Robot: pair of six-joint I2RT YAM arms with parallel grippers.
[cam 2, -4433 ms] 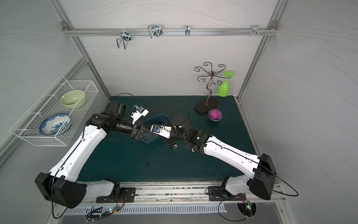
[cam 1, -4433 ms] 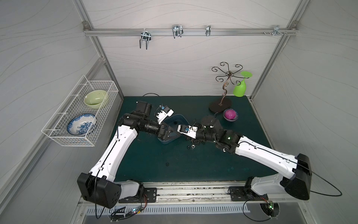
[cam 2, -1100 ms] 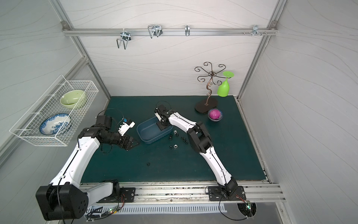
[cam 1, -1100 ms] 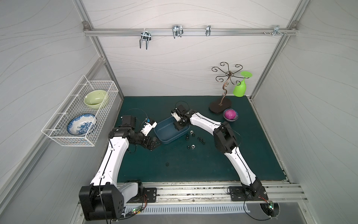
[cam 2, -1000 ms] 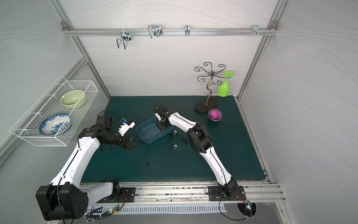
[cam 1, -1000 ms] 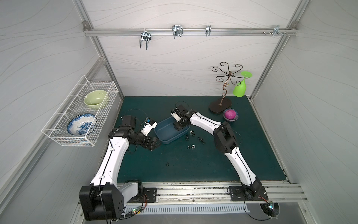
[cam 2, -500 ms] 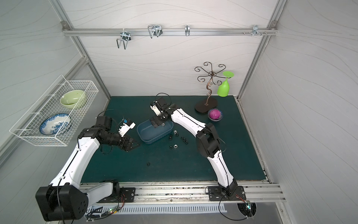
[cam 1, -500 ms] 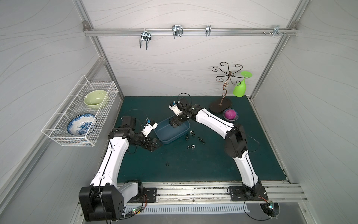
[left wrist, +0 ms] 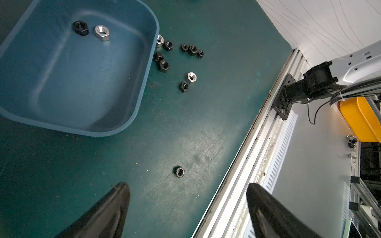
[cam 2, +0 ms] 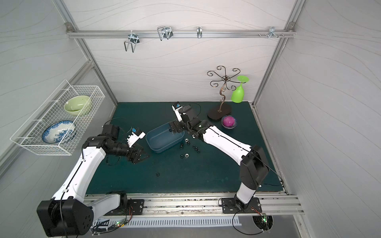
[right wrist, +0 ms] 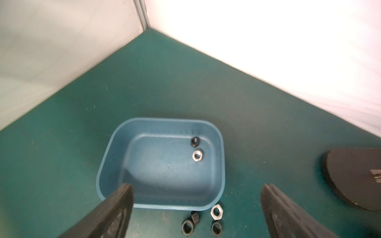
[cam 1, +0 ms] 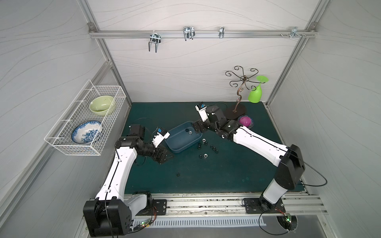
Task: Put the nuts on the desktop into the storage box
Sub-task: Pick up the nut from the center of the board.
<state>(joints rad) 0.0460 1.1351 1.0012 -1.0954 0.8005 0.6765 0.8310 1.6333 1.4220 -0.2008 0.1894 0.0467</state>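
Note:
The blue-grey storage box (cam 1: 179, 140) (cam 2: 162, 138) stands mid-desktop (cam 1: 216, 177). A black nut (right wrist: 194, 141) and a silver nut (right wrist: 197, 155) lie inside it. Several nuts (cam 1: 204, 142) (left wrist: 165, 66), mostly black, are scattered just right of the box, among them a silver one (cam 1: 205, 155). A lone black nut (cam 1: 178, 174) (left wrist: 179, 171) lies nearer the front. My right gripper (cam 1: 197, 128) (right wrist: 198, 188) hangs open and empty over the box's far right rim. My left gripper (cam 1: 166, 157) (left wrist: 187, 186) is open and empty, low beside the box's left front corner.
A small bowl with a magenta ball (cam 1: 245, 121), a curly metal stand on a black base (cam 1: 236, 112) and a green glass (cam 1: 256, 93) occupy the back right. A wire basket (cam 1: 86, 121) with bowls hangs on the left wall. The aluminium rail (cam 1: 206, 203) edges the front.
My right gripper has opened wide and lifted from inside the box, and its arm has swung out to the right. The left arm has barely moved.

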